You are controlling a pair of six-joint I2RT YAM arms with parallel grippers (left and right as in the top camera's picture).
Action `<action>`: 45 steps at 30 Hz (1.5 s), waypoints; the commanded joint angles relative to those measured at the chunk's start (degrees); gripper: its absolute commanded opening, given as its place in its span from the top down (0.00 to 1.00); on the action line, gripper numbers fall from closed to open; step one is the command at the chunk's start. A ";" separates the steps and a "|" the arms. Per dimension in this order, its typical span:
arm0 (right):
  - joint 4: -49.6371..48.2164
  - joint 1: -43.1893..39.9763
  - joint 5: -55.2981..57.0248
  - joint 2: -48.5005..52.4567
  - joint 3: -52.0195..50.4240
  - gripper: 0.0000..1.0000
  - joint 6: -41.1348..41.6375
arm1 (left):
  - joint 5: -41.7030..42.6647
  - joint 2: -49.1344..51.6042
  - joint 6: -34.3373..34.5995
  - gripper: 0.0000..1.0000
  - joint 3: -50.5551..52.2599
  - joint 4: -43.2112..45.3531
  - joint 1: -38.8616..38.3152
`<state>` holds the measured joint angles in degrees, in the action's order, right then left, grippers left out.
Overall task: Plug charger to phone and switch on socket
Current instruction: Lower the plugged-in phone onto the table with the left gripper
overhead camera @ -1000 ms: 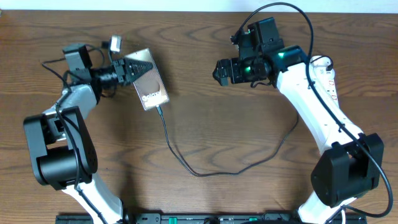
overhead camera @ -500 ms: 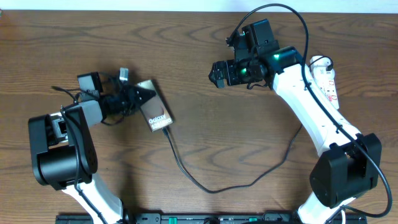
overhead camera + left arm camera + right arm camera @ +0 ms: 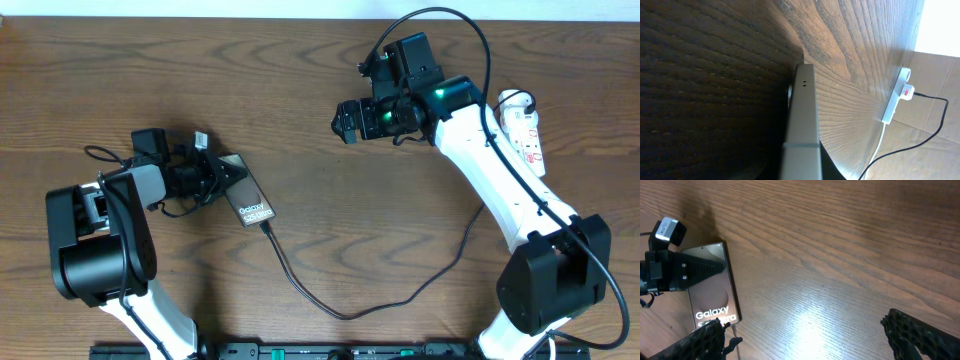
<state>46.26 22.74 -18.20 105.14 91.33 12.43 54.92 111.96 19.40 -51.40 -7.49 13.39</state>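
Observation:
The phone (image 3: 255,203) lies left of centre, its glossy face showing "Galaxy" text. My left gripper (image 3: 220,170) is shut on its upper end. The left wrist view shows the phone's grey edge (image 3: 802,120) running between the jaws. The right wrist view shows the phone (image 3: 712,297) with the left finger (image 3: 697,270) across it. The charger (image 3: 340,312), a thin black cable, meets the phone's bottom edge and loops to the right. The socket (image 3: 525,125), a white strip with red marks, lies at the far right. My right gripper (image 3: 348,118) is open and empty above the table (image 3: 810,340).
The socket also shows in the left wrist view (image 3: 897,95), with a white cord and the black cable (image 3: 932,122) beside it. The right arm's body (image 3: 500,180) stretches over the cable's right part. Bare wooden tabletop (image 3: 330,220) lies between the arms.
My left gripper has drawn the phone down and towards the left arm, turning it, and the cable end has followed. My right gripper has drifted slightly left.

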 commanded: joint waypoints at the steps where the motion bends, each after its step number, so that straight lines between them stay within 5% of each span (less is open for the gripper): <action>1: 0.11 0.31 0.07 -0.98 0.44 0.01 0.57 | -5.53 0.24 -1.77 0.89 0.09 -0.85 0.04; 4: 0.07 0.31 0.07 -0.98 0.44 0.01 0.83 | -5.53 0.24 -1.79 0.70 0.09 -1.49 0.04; 9: 0.22 0.39 0.07 -0.98 0.44 0.01 0.83 | -5.53 0.24 -1.79 0.62 0.09 -2.16 0.04; 18: 0.26 0.85 0.09 -0.98 0.44 0.01 0.83 | -10.05 0.24 -1.55 0.22 0.09 -7.19 0.04; 32: 0.26 1.60 0.07 -0.98 0.44 0.01 0.83 | -27.28 0.24 -1.11 0.11 0.07 -19.15 0.04; 45: 1.01 2.93 0.07 -0.98 0.44 0.01 0.81 | -31.52 0.24 -1.14 0.11 0.07 -24.90 0.04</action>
<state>46.81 25.06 -18.20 105.14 91.33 12.82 44.23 106.06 18.15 -56.29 -29.43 12.93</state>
